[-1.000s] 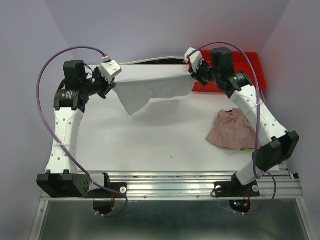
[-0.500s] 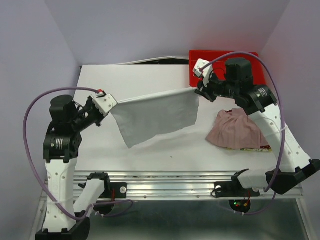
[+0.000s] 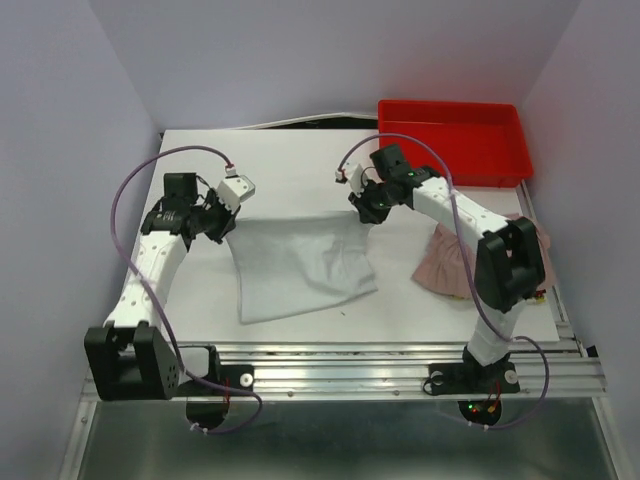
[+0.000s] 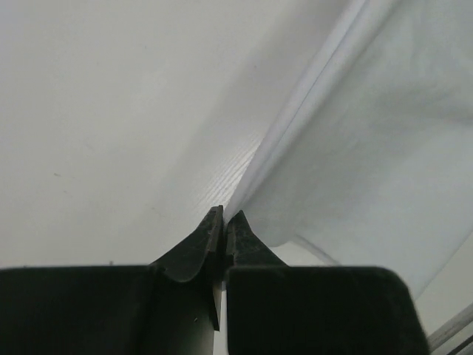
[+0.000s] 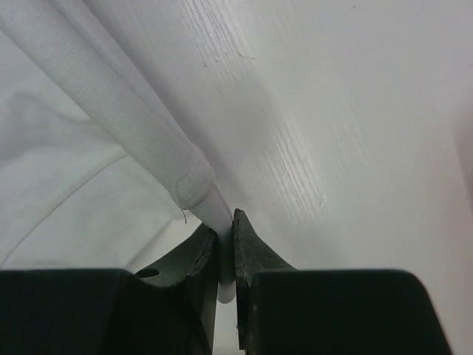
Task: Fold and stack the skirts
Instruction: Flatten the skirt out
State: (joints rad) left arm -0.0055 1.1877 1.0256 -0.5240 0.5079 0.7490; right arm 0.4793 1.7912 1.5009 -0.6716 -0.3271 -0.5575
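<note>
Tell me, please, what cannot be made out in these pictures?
Top view: the right arm covers part of the pink skirt.
Top view: it and the left arm hide the pinched corners of the white skirt.
Wrist views: only part of that skirt shows; the frame cuts the rest.

Table (image 3: 300,160): white top with a faint wood grain in the wrist views. It lies directly beneath the left gripper (image 3: 231,222) and the right gripper (image 3: 367,213) and runs beyond them to the far wall. Walls (image 3: 300,60): plain pale lavender, standing behind both grippers, left of the left one and right of the right one. Aluminium rail (image 3: 350,365): along the table's edge, nearer than both grippers. Dull grey metal panel (image 3: 350,440) below it. Lighting even and diffuse, shadows soft.
</note>
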